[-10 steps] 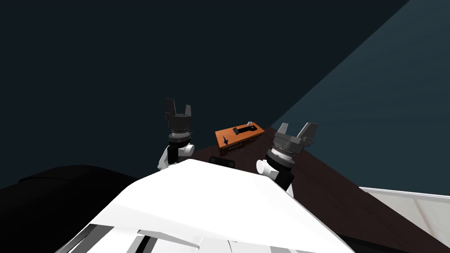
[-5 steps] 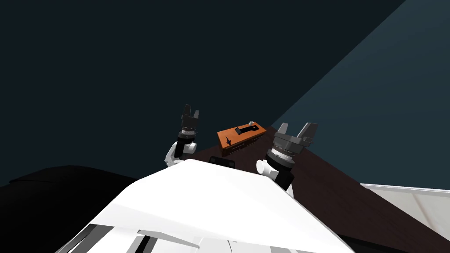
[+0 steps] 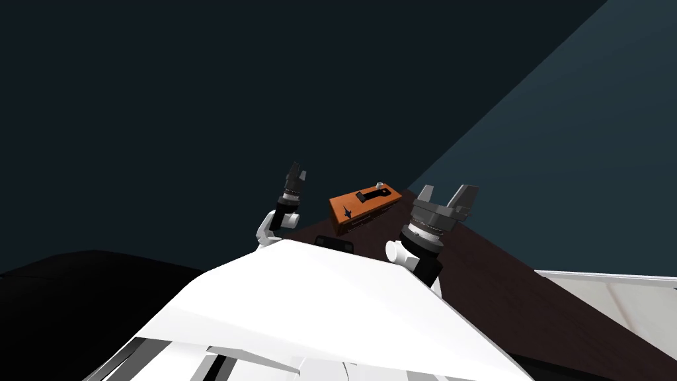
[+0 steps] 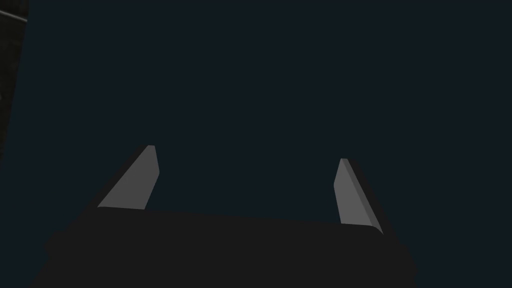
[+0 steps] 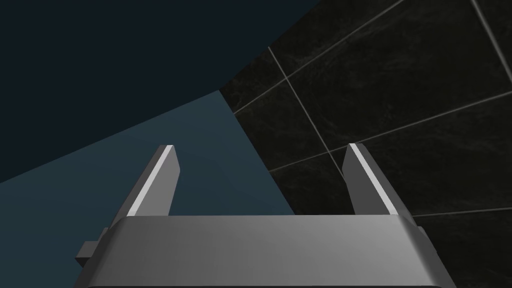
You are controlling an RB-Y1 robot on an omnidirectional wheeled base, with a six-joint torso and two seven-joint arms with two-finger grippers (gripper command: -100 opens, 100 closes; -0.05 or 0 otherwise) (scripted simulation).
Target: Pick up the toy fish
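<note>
Head view: a small dark toy fish [image 3: 344, 212] is lying on the near end of an orange-topped table [image 3: 365, 205], which is standing on a dark brown floor [image 3: 502, 284]. A black elongated object [image 3: 370, 194] and a small grey knob-like thing [image 3: 379, 185] are sitting farther along the top. The left arm [image 3: 285, 210] is reaching up just beside the table, its jaws standing open and empty. The right arm [image 3: 423, 231] is likewise holding its jaws open, apart from the fish.
</note>
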